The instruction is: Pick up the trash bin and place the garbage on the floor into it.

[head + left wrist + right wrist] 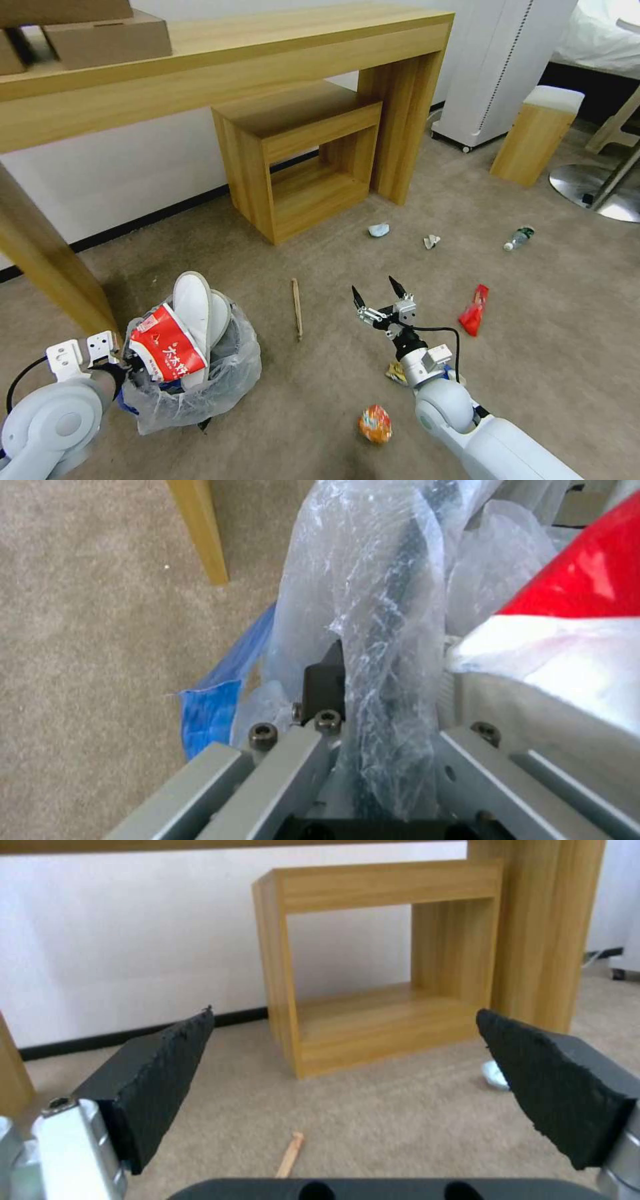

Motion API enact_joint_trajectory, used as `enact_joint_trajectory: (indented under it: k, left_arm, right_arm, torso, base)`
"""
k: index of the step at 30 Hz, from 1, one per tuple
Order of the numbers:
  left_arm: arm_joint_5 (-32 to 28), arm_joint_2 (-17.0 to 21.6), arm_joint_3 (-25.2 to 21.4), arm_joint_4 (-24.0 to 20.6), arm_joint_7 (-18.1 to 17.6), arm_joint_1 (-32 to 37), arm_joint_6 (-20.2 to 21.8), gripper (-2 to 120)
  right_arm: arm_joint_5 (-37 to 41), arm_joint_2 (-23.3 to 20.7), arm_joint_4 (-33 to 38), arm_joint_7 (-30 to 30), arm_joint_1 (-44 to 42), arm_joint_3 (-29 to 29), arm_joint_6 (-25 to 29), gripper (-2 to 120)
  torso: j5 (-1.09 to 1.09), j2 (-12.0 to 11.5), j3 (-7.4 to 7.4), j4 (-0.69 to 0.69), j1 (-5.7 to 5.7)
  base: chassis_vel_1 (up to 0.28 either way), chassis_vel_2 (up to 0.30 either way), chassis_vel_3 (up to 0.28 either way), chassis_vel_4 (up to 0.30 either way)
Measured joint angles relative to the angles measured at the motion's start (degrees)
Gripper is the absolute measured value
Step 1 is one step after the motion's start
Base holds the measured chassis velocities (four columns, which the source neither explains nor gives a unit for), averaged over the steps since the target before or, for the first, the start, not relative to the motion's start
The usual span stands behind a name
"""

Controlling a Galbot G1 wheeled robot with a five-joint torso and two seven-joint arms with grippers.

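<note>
Left arm low at the robot's left, its wrist turned inward. The left gripper (123,370) is clamped on the bag-lined rim of the trash bin (200,387), one dark finger (325,682) pressed against the plastic. Right arm reaches forward from lower right, wrist raised. The right gripper (380,293) hangs above the floor, fingers (160,1075) spread wide, empty.

**White arms, black fingertips**

Both arms are cased in smooth white-grey shells with rounded joint housings. The right gripper (380,292) is built from silver metal brackets, fitted with two black wedge-shaped fingers (160,1075) whose inner faces are rough. A black cable is looped beside its wrist. The left gripper (373,700) is formed of grey slotted metal plates, fastened with dark hex-socket screws (262,731).
</note>
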Motion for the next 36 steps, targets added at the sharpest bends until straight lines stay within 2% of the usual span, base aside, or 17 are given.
enact_joint_trajectory:
  k: [3,5,6,7,8,9,10,11,13,14,17,21,29,36]
  left_arm:
    - [0.0,-0.1,-0.1,0.0,0.0,0.1,0.0,0]
    - [0.1,-0.1,-0.3,-0.1,0.0,0.3,0.0,0]
    - [0.1,-0.1,-0.3,-0.1,0.0,0.3,0.0,0]
    - [0.1,-0.2,-0.3,-0.1,0.0,0.3,0.0,0]
    - [0.2,-0.2,-0.4,-0.1,0.0,0.4,0.0,0]
    - [0.3,-0.2,-0.4,-0.1,0.0,0.4,0.0,0]
    - [0.3,-0.2,-0.4,-0.1,0.0,0.4,0.0,0]
    - [0.4,-0.2,-0.3,-0.1,0.0,0.4,0.0,0]
    - [0.6,-0.4,-0.1,-0.1,0.0,0.3,0.0,0]
    - [0.6,-0.4,-0.1,-0.1,0.0,0.3,0.0,0]
    - [1.0,-0.5,0.1,0.2,0.0,0.4,0.0,0]
    - [1.3,-0.6,0.2,0.4,0.0,0.6,0.0,0]
    - [2.2,-1.2,0.7,1.0,0.2,0.5,0.1,0]
    - [2.5,-1.5,1.0,1.4,0.3,0.4,0.2,0]
  right_arm:
    - [-0.5,0.0,-0.1,2.4,0.2,-0.6,-2.9,100]
    - [-0.5,-0.6,0.9,6.6,-0.3,-1.3,-9.5,100]
    - [-0.5,-0.6,0.9,6.6,-0.3,-1.3,-9.5,100]
    - [1.2,-1.1,2.0,9.3,-0.7,-1.7,-14.7,100]
    - [5.4,-1.5,3.2,12.5,-1.0,-2.2,-20.7,100]
    - [13.2,-1.8,4.7,16.7,-1.3,-3.0,-28.0,100]
    - [13.2,-1.8,4.7,16.7,-1.3,-3.0,-28.0,100]
    - [20.6,-1.9,5.6,18.7,-1.8,-3.3,-33.2,100]
    - [26.5,-1.6,5.9,19.8,-3.2,-3.9,-38.0,100]
    - [26.5,-1.6,5.9,19.8,-3.2,-3.9,-38.0,100]
    - [30.6,0.0,5.4,20.7,-4.5,-4.5,-43.2,100]
    - [33.5,1.1,5.3,21.5,-4.8,-4.5,-45.8,100]
    - [36.9,1.8,5.6,25.0,-7.1,-3.8,-49.5,100]
    - [36.0,3.2,3.9,26.1,-7.5,-3.7,-49.4,100]
  torso:
    - [0.01,0.0,0.03,0.0,0.0]
    - [0.02,0.0,0.03,-0.01,0.0]
    - [0.02,0.0,0.03,-0.01,0.0]
    - [0.02,0.0,0.03,-0.01,0.01]
    - [0.0,0.0,0.04,-0.02,0.01]
    - [0.0,0.0,0.03,-0.02,0.01]
    - [0.0,0.0,0.03,-0.02,0.01]
    - [0.01,0.0,0.03,-0.02,0.01]
    - [0.01,0.0,0.03,0.0,0.01]
    - [0.01,0.0,0.03,0.0,0.01]
    - [0.02,0.0,0.03,-0.02,0.01]
    - [0.01,0.0,0.03,0.0,0.0]
    - [0.0,0.0,0.03,-0.01,0.01]
    - [0.01,0.0,0.02,-0.01,0.01]
  base:
    - [0.011,-0.015,-0.026,0.009]
    - [-0.066,0.028,0.04,-0.042]
    - [-0.066,0.013,0.047,-0.053]
    - [-0.069,0.013,0.041,-0.052]
    - [-0.069,0.018,0.041,-0.052]
    - [0.0,0.0,0.0,0.0]
    - [0.0,0.0,0.0,0.0]
    - [0.0,0.0,0.0,0.0]
    - [0.0,0.0,0.0,0.0]
    - [0.0,0.0,0.0,0.0]
    - [0.0,0.0,0.0,0.0]
    - [0.0,0.0,0.0,0.0]
    - [0.0,0.0,0.0,0.0]
    - [0.0,0.0,0.0,0.0]
